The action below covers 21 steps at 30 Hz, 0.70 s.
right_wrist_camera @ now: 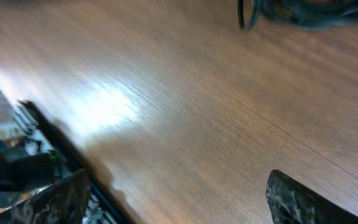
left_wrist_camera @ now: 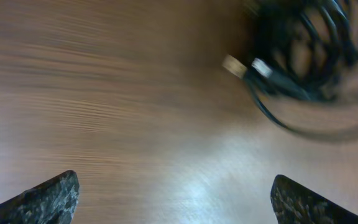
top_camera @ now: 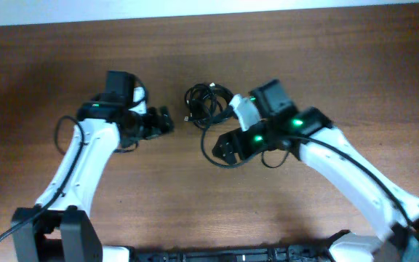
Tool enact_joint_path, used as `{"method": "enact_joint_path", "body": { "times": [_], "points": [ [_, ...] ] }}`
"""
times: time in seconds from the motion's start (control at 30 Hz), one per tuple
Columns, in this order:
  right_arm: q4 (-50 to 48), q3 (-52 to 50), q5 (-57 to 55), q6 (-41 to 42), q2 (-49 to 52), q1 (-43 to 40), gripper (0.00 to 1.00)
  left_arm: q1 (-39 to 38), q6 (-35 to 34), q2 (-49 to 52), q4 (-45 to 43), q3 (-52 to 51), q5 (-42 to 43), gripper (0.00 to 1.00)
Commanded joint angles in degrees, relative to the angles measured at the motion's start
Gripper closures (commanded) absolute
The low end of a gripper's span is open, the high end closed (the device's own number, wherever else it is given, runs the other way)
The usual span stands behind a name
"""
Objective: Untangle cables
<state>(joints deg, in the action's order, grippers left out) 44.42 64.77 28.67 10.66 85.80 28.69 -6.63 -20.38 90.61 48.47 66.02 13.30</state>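
Cables (top_camera: 208, 104) lie knotted together in one heap, none yet pulled free, and we judge the untangling barely begun. Our left pincer (left_wrist_camera: 173, 186) gapes wide and empty, the cables ahead and to its right. Our right pincer (right_wrist_camera: 179, 186) also stands open, holding nothing, the cables well ahead of it.

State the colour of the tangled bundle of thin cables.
The cables are black, clearest in the overhead view.

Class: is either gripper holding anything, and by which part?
Nothing is held. Left gripper and right gripper are both open and empty; the cables lie on the table, apart from both.
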Motion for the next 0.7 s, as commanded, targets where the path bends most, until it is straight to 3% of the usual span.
{"method": "enact_joint_path", "body": {
  "times": [0.0,0.07,0.13,0.2,0.27,0.5,0.57,0.67],
  "points": [
    [0.7,8.1,-2.4,0.5,8.5,0.6,0.12,4.7,-6.7,0.3,0.2,0.7,-7.0,0.02],
    [0.1,14.7,-2.4,0.3,13.2,0.6,0.12,7.9,-7.4,0.3,0.2,0.7,-7.6,0.01],
    [-5.8,17.3,-3.9,1.3,17.7,0.6,0.30,10.6,-7.4,0.3,0.3,0.7,-8.7,0.01],
    [-10.2,17.3,-6.3,1.9,20.6,0.6,0.25,11.0,-7.0,0.3,0.3,0.7,-8.6,0.01],
    [-14.1,17.2,-5.4,3.6,21.6,1.1,0.31,11.0,-7.0,0.4,0.3,0.7,-8.7,0.01],
    [-15.9,17.2,-9.2,3.6,24.6,2.8,0.34,11.0,-7.0,0.4,0.5,0.6,-8.6,0.01],
    [-15.3,17.1,-13.9,3.6,25.1,2.9,0.41,11.0,-7.0,0.4,0.7,0.6,-8.6,0.01],
    [-15.2,17.1,-13.9,3.6,26.2,4.0,0.60,11.0,-7.0,0.4,0.9,0.6,-8.6,0.01]
  ]
}}
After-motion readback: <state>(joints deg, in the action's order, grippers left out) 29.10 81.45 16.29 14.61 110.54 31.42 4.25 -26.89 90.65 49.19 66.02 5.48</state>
